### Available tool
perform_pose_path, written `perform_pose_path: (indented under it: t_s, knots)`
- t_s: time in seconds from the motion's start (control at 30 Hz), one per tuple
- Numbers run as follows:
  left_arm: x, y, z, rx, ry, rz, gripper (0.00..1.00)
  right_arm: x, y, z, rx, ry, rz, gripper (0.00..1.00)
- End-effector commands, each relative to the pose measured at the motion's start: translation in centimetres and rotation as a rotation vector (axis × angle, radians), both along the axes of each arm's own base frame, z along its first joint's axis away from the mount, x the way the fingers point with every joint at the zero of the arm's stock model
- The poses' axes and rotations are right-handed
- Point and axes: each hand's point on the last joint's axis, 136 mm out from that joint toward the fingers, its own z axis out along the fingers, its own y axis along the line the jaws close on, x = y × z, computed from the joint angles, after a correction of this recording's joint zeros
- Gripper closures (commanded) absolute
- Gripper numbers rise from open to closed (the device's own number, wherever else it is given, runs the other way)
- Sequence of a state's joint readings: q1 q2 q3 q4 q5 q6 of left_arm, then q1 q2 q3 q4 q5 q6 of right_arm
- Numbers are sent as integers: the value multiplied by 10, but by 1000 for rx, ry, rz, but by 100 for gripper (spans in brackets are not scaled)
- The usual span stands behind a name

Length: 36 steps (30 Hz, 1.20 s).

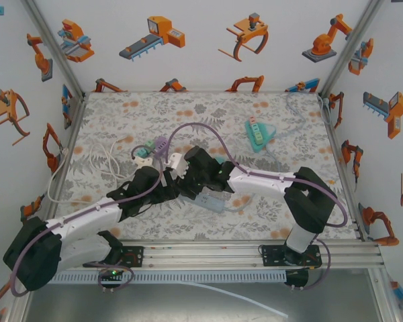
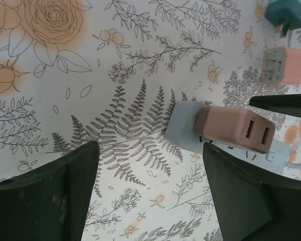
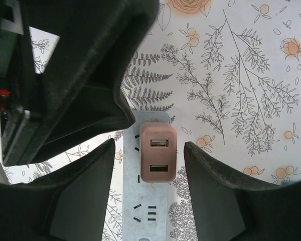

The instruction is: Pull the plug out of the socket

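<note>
1. Plug, a pinkish-brown boxy plastic adapter with two USB slots (image 3: 159, 158), sits seated in the pale grey flat plastic power strip (image 3: 140, 201). It lies at the strip's far end and directly between the fingers of the right gripper (image 3: 149, 144).
2. Right gripper: the jaws are spread and straddle the plug. A narrow gap shows on each side, so nothing is pinched yet.
3. Axis: the plug's long side runs along the strip's length and parallel to the right fingers. Closing would therefore bear on its two long flanks.
4. Left gripper (image 2: 149, 148): the jaws are spread wide over bare cloth and hold nothing. From this side the plug lies beyond the tip of its right-hand finger (image 2: 251, 201), outside the gap. Only the strip's end corner reaches toward the gap.
5. Nearer arm: the right, by judgement. The coming move is likely a squeeze on the plug and a lift away from the strip's face. The light strip may rise with the plug unless the left gripper pins it.
6. Count beside the strip: one seated plug and two loose adapters off the strip's long side, one teal (image 2: 288, 12) and one salmon-pink (image 2: 283, 65).
7. Count farther from the strip: one second, teal power strip (image 1: 255, 134) and a purple one with adapters near it, well apart on the floral-printed table cover (image 2: 140, 50).
</note>
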State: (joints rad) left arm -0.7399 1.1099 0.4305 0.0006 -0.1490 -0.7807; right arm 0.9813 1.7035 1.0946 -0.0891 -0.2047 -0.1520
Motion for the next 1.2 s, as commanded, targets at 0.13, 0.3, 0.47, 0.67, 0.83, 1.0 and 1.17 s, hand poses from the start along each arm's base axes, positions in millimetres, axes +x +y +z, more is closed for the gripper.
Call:
perform_pose_path:
  t_s: [0.13, 0.3, 0.47, 0.67, 0.83, 1.0, 1.17]
  knots:
    - [4, -10, -4, -2, 32, 5, 25, 6, 7, -1, 17, -28, 5, 55]
    - [3, -4, -7, 28, 49, 20, 30, 7, 6, -7, 5, -38, 10, 56]
    - [-2, 0, -16, 53, 78, 27, 32, 11, 3, -23, -36, -45, -6, 51]
    - [-3, -3, -22, 51, 97, 15, 32, 9, 11, -10, 33, -42, 3, 75]
    - [-2, -7, -29, 59, 129, 11, 32, 3, 15, 17, 107, -45, 32, 80]
    - [-5, -1, -40, 104, 170, 31, 34, 3, 17, 45, 191, -64, 15, 85]
    - [-9, 14, -53, 177, 223, 85, 36, 0, 19, 63, 246, -72, 26, 87]
